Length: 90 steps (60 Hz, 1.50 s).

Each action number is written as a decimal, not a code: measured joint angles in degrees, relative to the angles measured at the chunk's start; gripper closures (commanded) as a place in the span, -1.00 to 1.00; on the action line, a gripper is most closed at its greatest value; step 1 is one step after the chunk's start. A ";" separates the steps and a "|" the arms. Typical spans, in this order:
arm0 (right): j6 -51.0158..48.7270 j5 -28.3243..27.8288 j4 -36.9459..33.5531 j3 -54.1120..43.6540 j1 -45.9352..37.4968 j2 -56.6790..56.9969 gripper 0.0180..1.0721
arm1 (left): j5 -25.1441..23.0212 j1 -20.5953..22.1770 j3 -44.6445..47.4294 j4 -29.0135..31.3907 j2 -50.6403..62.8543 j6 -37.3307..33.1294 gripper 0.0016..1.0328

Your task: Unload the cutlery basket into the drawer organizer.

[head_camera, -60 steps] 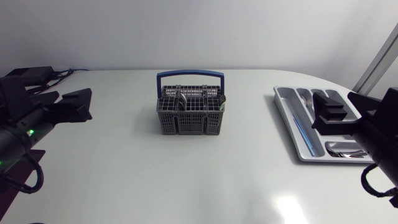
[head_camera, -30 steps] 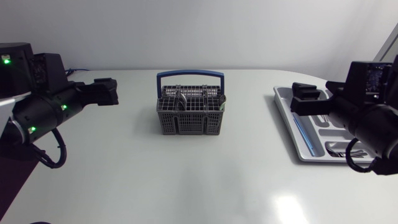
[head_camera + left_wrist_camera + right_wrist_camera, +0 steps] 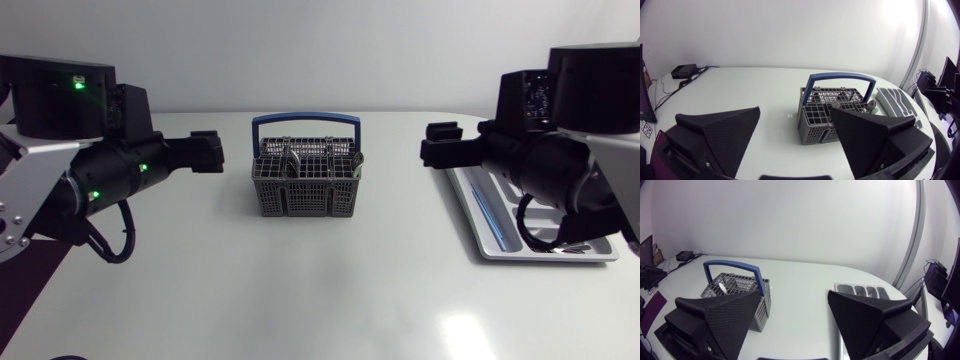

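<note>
Our left gripper [image 3: 207,152] hangs over the white table [image 3: 200,290], its two wedge fingers spread wide with nothing between them. It points to the right, at the grey plastic mesh cutlery basket with the blue arched handle [image 3: 305,185].

That basket stands mid-table, between our two arms. Its long side and its handle run left to right, so each gripper faces a short end. We judge the left gripper the nearer of the two. A few pieces of cutlery [image 3: 291,160] stand upright in the far compartments. One looks like a spoon, and the rest are too small to name. Because the handles stick upward, we think the pick must come down from above, not from the side.

Our right gripper [image 3: 443,148] is just as wide apart and empty, and it points left toward the basket.

Behind and below it lies the light grey drawer organizer with long compartments [image 3: 478,215], near the table's right edge and well apart from the basket. Our right arm hides most of what it holds.
</note>
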<state>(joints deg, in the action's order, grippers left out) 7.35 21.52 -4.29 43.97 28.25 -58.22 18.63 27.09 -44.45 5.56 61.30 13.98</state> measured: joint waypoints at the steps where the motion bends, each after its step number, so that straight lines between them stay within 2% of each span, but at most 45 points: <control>1: 0.33 0.00 -0.48 0.46 0.22 -0.50 -0.88 | -0.02 0.11 -0.13 0.04 0.20 0.04 -0.91; 13: 4.44 -0.15 -4.33 4.72 0.55 -5.38 -0.87 | -0.17 1.55 -2.21 2.45 3.96 3.28 -0.86; 34: 9.31 -0.90 -9.40 8.90 0.66 -10.54 -0.87 | -0.31 4.76 -8.70 5.49 12.70 8.92 -0.91; 42: 11.69 -2.30 -11.98 11.74 1.33 -13.05 -0.87 | -2.78 4.72 -13.14 8.74 16.87 10.51 -0.91; 50: 14.25 -4.22 -15.21 14.60 1.81 -16.09 -0.86 | -8.41 3.34 -18.45 15.26 21.62 12.15 -0.91; 54: 15.98 -5.60 -17.00 16.39 1.79 -18.10 -0.83 | -10.05 2.47 -20.24 16.50 23.45 12.79 -0.91; 61: 19.39 -8.02 -18.71 18.82 1.64 -21.07 -0.72 | -11.19 1.46 -21.05 16.92 24.63 13.27 -0.91; 78: 26.40 -11.96 -26.51 27.10 0.92 -28.37 -0.67 | -12.63 0.70 -21.31 16.92 25.35 13.46 -0.91; 90: 30.21 -18.69 -34.10 34.95 -1.03 -34.40 -0.67 | -13.64 0.63 -21.31 16.92 25.35 13.18 -0.91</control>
<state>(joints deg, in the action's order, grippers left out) 37.56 2.83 -38.39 78.91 27.22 -92.62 4.99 27.73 -65.76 22.48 86.65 27.16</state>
